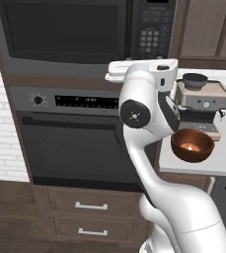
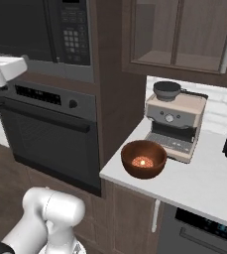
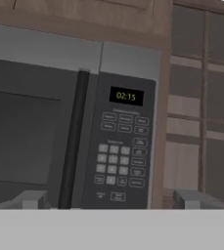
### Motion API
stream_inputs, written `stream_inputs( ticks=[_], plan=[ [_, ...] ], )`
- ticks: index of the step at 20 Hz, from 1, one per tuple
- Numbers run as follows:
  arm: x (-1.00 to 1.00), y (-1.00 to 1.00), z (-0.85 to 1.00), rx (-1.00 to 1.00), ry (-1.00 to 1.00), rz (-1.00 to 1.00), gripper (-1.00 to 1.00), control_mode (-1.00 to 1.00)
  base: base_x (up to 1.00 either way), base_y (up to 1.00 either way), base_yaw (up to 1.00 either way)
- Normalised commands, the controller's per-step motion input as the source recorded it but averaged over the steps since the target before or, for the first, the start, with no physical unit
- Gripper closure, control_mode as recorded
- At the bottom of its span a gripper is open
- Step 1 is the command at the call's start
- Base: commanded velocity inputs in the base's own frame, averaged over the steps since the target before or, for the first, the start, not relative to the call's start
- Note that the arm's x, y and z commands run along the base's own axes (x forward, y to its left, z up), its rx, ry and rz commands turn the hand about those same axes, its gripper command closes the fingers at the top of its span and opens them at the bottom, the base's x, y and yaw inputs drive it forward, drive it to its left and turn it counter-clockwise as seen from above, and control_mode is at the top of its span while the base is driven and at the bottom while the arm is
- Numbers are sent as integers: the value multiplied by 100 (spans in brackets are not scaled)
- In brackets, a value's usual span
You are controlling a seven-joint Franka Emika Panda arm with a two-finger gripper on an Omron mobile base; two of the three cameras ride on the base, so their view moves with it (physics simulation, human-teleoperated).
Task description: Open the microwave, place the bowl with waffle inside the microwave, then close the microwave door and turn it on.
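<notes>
Robot hand [image 3: 108, 202] facing the shut microwave [image 1: 85, 32], fingers spread to their widest and holding nothing. In the hand view the two fingertips [image 3: 33, 199] rise at the lower left and lower right, one left of the vertical door handle [image 3: 74, 141], the other beyond the right edge of the keypad [image 3: 123, 151]; the clock display [image 3: 126, 96] lies at 12 o'clock of the keypad.

The microwave door [image 1: 60, 29] is closed. The bowl [image 2: 143, 158] stands on the white surface [image 2: 199, 186], near its front edge, at 7 o'clock of the coffee machine [image 2: 177, 124] and just in front of it; the waffle [image 2: 142, 161] lies at the bowl's bottom.

Risks, as judged: the fingers straddle handle and keypad, so a straight advance could press buttons instead of catching the handle. The arm's elbow [image 1: 136, 113] hangs close beside the bowl and the coffee machine in the left base view; a wide swing while pulling the door could knock either.

Surroundings: the wall oven [image 1: 75, 143] sits directly below the microwave, drawers [image 1: 92, 207] beneath it, a glass-fronted cabinet [image 2: 184, 34] above the surface.
</notes>
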Motion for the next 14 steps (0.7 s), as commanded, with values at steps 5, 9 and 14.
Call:
stream_inputs(
  ticks=[5,9,14],
  plan=[
    [45,-27,-1,8,0,0,-100,-100,0,0,0],
    [45,-2,0,4,-2,0,-100,-100,0,0,0],
    [51,0,0,0,-5,0,-100,-100,0,0,0]
  ],
)
